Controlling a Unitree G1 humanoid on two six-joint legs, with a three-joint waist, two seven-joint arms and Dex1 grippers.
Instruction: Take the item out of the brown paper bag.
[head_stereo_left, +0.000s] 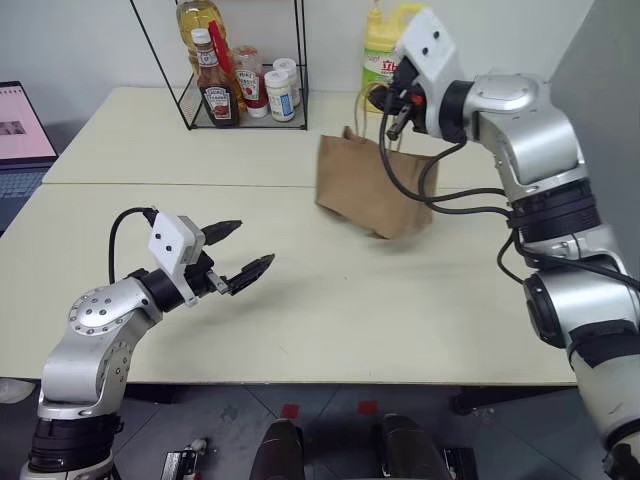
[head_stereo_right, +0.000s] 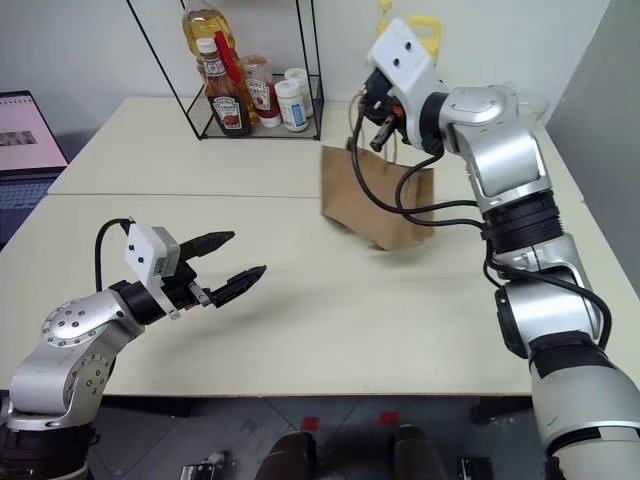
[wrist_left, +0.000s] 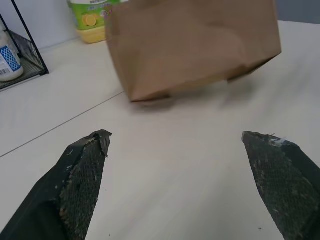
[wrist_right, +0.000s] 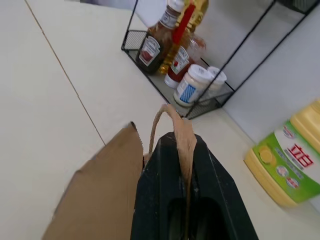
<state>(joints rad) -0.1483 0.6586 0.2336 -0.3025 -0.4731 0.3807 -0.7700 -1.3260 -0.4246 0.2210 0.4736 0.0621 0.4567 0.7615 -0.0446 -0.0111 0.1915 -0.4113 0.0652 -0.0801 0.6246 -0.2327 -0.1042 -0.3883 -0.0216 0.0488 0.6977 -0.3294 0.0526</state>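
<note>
From my head camera I count one brown paper bag (head_stereo_left: 372, 190), two grippers, one wire rack (head_stereo_left: 240, 60) and one yellow jug (head_stereo_left: 385, 45) on the cream table (head_stereo_left: 330, 310). My right gripper (head_stereo_left: 397, 118) is clenched on the bag's cord handle at the bag's top edge; the bag hangs tilted, its lower corner near the tabletop. My left gripper (head_stereo_left: 240, 250) hangs well apart from the bag, black fingers spread, holding nothing. In the rack stand a ketchup bottle (head_stereo_left: 217, 85), an oil bottle (head_stereo_left: 199, 20) and white-capped jars.

My left wrist camera looks between two rough, scuffed fingers (wrist_left: 82, 175) at the creased kraft bag, its bottom lifted off the smooth table.

My right wrist camera shows the twisted tan handle (wrist_right: 180, 135) pinched between my closed black fingers, bag wall just beside them.
</note>
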